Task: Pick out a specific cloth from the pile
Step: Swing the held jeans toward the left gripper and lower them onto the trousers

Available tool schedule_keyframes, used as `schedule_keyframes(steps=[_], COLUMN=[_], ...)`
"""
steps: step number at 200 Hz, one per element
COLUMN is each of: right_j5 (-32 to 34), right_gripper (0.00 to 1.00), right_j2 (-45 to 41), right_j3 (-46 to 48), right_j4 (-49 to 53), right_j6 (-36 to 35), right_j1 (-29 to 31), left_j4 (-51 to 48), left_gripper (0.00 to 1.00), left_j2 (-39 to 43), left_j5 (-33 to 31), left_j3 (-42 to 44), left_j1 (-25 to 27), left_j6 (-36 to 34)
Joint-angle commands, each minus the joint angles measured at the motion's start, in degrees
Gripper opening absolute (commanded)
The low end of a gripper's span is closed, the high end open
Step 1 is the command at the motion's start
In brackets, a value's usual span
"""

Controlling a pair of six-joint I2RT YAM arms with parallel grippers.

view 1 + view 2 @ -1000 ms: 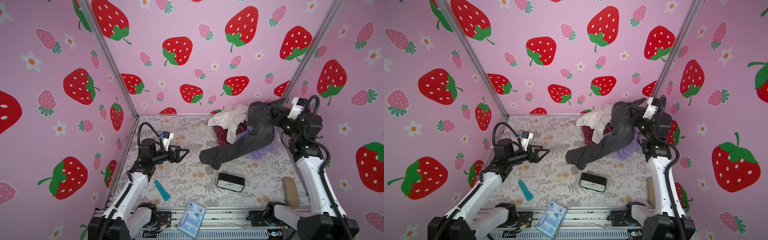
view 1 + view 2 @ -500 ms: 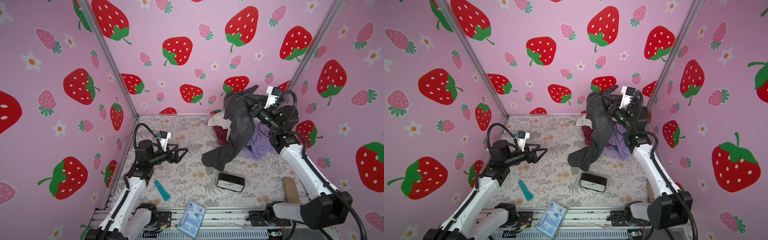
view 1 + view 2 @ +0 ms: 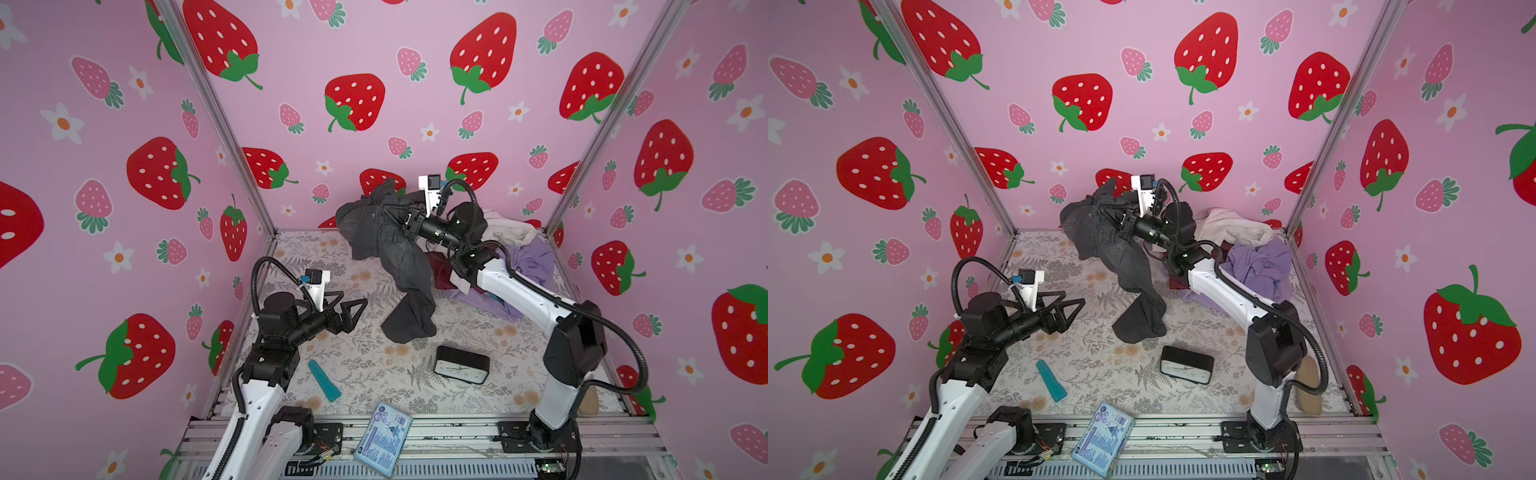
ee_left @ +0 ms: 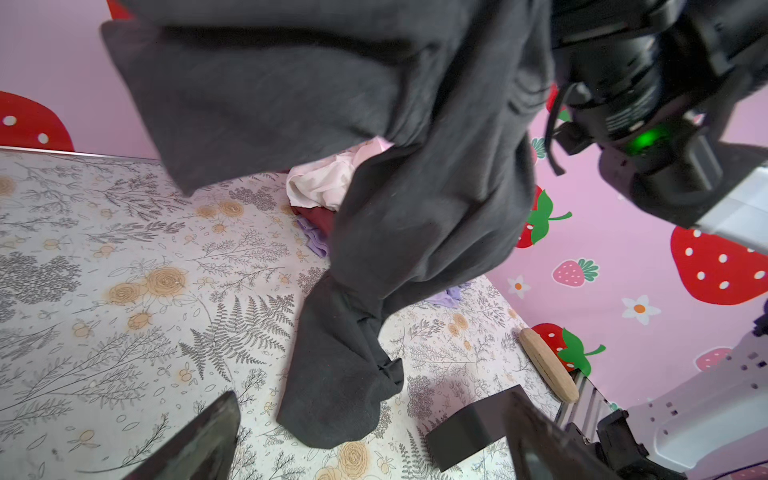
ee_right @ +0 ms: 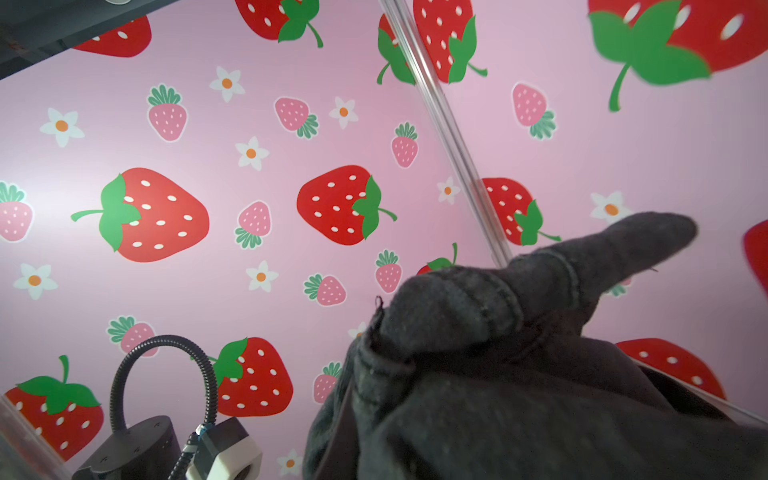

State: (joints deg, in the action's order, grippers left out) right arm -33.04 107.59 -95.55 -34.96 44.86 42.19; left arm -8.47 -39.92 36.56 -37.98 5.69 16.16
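2 grippers are in view. The right gripper, raised near the desk's far edge, pinches the dark grey cloth. The cloth hangs down, its lower end bunched on the desk near the black clock. The pile lies in the far right corner. The left gripper hovers near the left edge, spread and empty.
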Motion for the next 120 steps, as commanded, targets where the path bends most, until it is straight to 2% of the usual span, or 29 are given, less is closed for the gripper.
schedule_keyframes(steps=[1, 31, 70, 97, 120], right_j5=[-2.04, -4.38, -9.08, -8.23, -10.04], right_gripper=[0.0, 0.0, 0.0, 0.0, 0.0], right_j2=[4.76, 14.96, 31.45, 34.9, 35.99], right_j3=[-7.14, -16.67, -34.92, -35.14, -32.9], right_j4=[-10.5, -10.83, -10.14, -8.11, -7.46], right_j6=[4.12, 7.28, 15.37, 13.64, 13.5], right_j1=[1.02, 2.75, 4.81, 6.24, 7.08], left_j4=[-5.7, -7.26, -7.63, -7.62, -7.56], left_gripper=[0.99, 0.99, 0.99, 0.99, 0.99], left_j2=[3.23, 7.19, 10.69, 10.69, 10.32], left_j5=[-2.38, -2.98, -3.98, -4.04, -3.95], left_j3=[-3.11, -3.16, -2.67, -2.72, -2.63], left_j1=[0.24, 0.32, 0.47, 0.63, 0.63], left_j6=[-1.99, -2.44, -2.72, -2.81, -2.9])
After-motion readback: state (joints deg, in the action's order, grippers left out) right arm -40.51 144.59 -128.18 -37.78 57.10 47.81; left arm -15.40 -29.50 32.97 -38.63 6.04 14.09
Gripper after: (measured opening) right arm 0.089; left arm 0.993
